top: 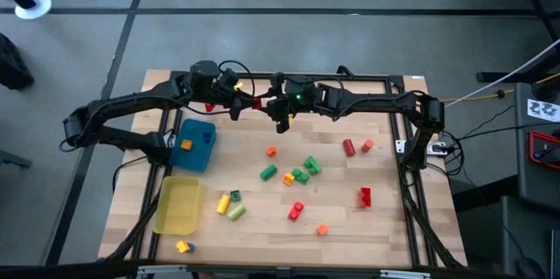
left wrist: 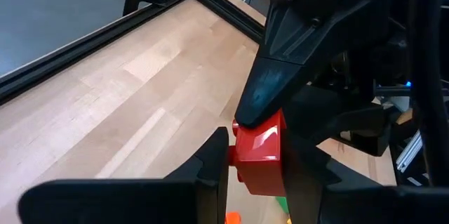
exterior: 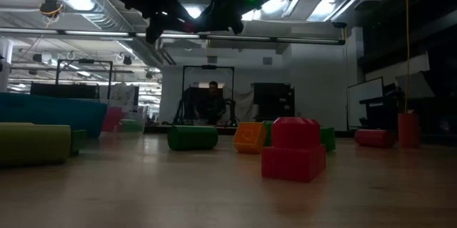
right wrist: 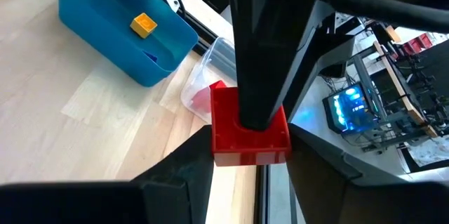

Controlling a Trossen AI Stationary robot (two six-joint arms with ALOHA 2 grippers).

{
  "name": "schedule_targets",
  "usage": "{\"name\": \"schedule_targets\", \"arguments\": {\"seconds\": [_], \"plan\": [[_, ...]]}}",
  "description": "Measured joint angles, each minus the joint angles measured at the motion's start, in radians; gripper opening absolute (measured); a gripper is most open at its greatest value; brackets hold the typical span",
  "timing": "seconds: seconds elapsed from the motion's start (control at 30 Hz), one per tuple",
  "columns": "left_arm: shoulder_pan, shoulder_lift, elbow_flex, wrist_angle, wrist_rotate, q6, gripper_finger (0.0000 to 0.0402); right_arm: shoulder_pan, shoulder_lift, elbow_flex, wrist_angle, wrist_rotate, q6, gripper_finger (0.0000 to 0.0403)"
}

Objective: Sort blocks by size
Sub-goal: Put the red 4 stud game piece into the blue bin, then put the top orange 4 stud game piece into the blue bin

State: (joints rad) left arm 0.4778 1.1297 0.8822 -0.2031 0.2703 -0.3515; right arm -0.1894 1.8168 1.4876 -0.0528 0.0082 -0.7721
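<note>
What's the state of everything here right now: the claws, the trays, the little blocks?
left gripper: shut on red block, raised above the table
right gripper: shut on the same red block
red block: held in the air between both grippers
blue tray: holds one yellow block
yellow tray: nothing visible inside
clear tray: something red inside
green cylinder: lying loose on the table among other blocks

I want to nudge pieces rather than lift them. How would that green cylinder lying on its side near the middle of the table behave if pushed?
The green cylinder lies on its curved side, so a push across its axis would probably roll it. It looks like rigid moulded plastic, likely light. Pushed along its axis it may slide on the smooth wooden table.
</note>
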Motion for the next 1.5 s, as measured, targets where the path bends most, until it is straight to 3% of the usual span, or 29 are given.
{"name": "schedule_targets", "arguments": {"seconds": [0.17,0.4,0.6,0.97,1.17,1.5], "plan": [[0.006,-0.001,0.0,-0.025,-0.001,0.005,0.008,0.0,0.001,0.0,-0.006,-0.002,0.011,0.0185],[0.035,-0.057,0.0,-0.217,-0.003,0.072,0.0082,0.0,-0.009,0.0,-0.109,0.06,0.011,0.0231],[0.061,-0.148,0.0,-0.563,-0.003,0.091,0.0085,-0.001,-0.064,0.0,-0.403,0.096,0.008,0.0238],[0.058,-0.183,0.0,-1.127,-0.039,-0.093,0.0087,-0.001,-0.071,0.0,-0.832,0.097,0.007,0.0239],[0.058,-0.181,-0.008,-1.176,-0.106,-0.097,0.0098,-0.001,-0.07,0.0,-0.877,0.097,0.007,0.0239],[0.058,-0.135,-0.01,-1.15,-0.167,-0.084,0.0179,-0.001,-0.069,0.0,-0.903,0.097,0.007,0.0239]]}}
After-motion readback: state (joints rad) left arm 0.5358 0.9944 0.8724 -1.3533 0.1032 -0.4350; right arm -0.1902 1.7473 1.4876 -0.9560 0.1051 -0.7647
